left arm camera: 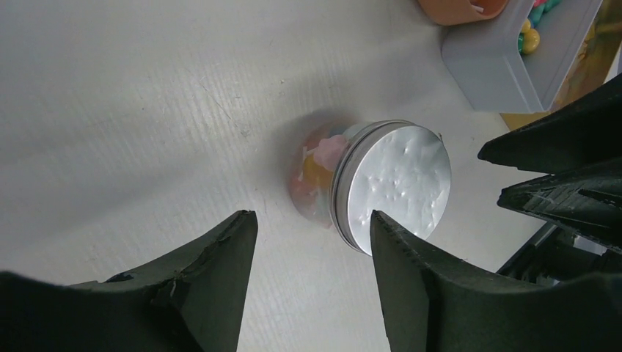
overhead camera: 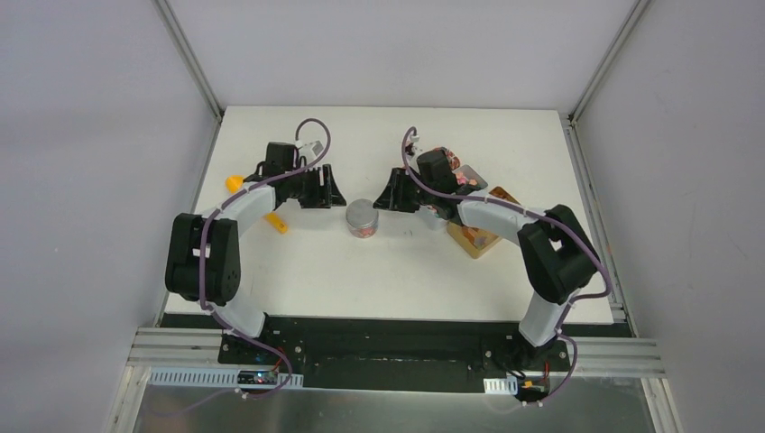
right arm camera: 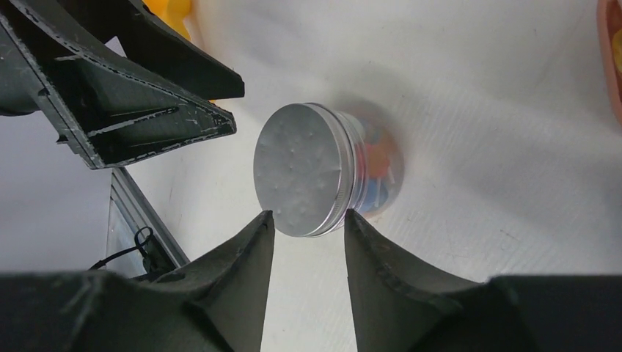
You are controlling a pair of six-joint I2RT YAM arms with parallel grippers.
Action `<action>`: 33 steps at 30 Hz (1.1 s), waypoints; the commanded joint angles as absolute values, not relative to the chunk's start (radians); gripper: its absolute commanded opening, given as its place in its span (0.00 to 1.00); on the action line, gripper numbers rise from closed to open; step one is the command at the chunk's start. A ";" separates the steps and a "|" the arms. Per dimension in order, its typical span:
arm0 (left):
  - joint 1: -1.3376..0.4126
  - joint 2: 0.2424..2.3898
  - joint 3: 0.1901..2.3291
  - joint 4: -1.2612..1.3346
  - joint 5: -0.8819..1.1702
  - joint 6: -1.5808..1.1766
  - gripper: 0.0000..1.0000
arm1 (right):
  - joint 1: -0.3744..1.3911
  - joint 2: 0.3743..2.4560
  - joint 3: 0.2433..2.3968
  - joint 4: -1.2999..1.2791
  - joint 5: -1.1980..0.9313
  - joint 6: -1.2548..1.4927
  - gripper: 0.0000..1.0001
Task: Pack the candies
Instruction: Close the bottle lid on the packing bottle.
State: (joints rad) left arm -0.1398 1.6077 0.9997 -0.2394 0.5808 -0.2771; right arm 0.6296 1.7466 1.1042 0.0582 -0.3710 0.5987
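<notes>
Many pastel candies [left arm camera: 321, 158] — clear jar [left arm camera: 304, 198], dimpled lid [left arm camera: 400, 183].

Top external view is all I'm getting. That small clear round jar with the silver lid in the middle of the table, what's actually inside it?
Observer: The left wrist view shows pink, yellow and orange candies through the wall of the clear round jar, with the round silver lid seated on top.
Operator: Okay, and is either arm gripping it?
Observer: No. In the wrist views the left gripper and the right gripper both have their jaws apart with nothing held between them.
</notes>
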 commanded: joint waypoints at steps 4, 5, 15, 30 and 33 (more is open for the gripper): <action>-0.175 1.670 1.045 -0.240 0.653 -0.275 0.58 | 0.657 1.798 1.181 0.051 -0.378 0.562 0.42; -0.179 1.678 1.049 -0.244 0.655 -0.273 0.57 | 0.658 1.802 1.182 0.048 -0.373 0.559 0.42; -0.197 1.708 1.068 -0.265 0.678 -0.260 0.52 | 0.666 1.847 1.165 0.020 -0.330 0.535 0.26; -0.199 1.755 1.116 -0.361 0.568 -0.206 0.38 | 0.665 1.852 1.132 0.038 -0.290 0.552 0.16; -0.199 1.754 1.117 -0.365 0.594 -0.220 0.36 | 0.660 1.827 1.180 0.006 -0.289 0.537 0.16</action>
